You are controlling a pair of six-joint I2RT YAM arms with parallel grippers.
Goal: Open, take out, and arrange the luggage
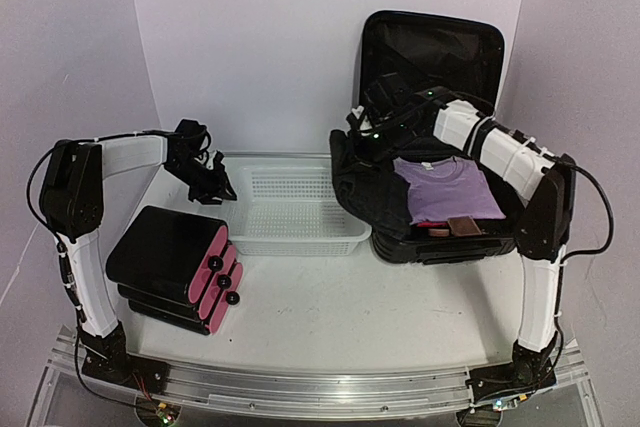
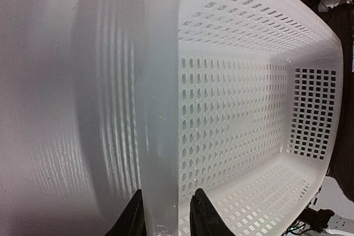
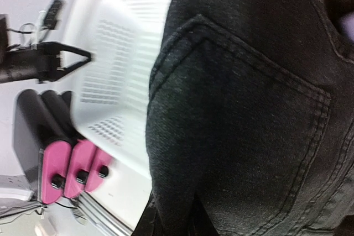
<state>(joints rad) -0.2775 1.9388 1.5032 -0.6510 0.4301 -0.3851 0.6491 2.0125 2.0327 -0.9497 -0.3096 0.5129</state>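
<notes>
The luggage [image 1: 440,47] stands open at the back right, lid upright, its base [image 1: 450,247] on the table. A folded purple shirt [image 1: 445,190] lies in it. Black jeans [image 1: 362,187] hang over its left edge. My right gripper [image 1: 365,132] is above that edge, shut on a fold of the jeans [image 3: 243,109]; in the right wrist view the gripper [image 3: 174,219] pinches the denim. My left gripper [image 1: 215,187] is at the left end of the white basket [image 1: 295,212]; in the left wrist view the gripper [image 2: 166,214] is closed on the basket's wall [image 2: 157,136].
Three smaller black cases with pink sides [image 1: 185,267] are stacked at the front left, also in the right wrist view [image 3: 72,164]. A brown item [image 1: 462,226] and something red lie at the suitcase's front. The basket [image 3: 116,64] sits between the cases and the luggage.
</notes>
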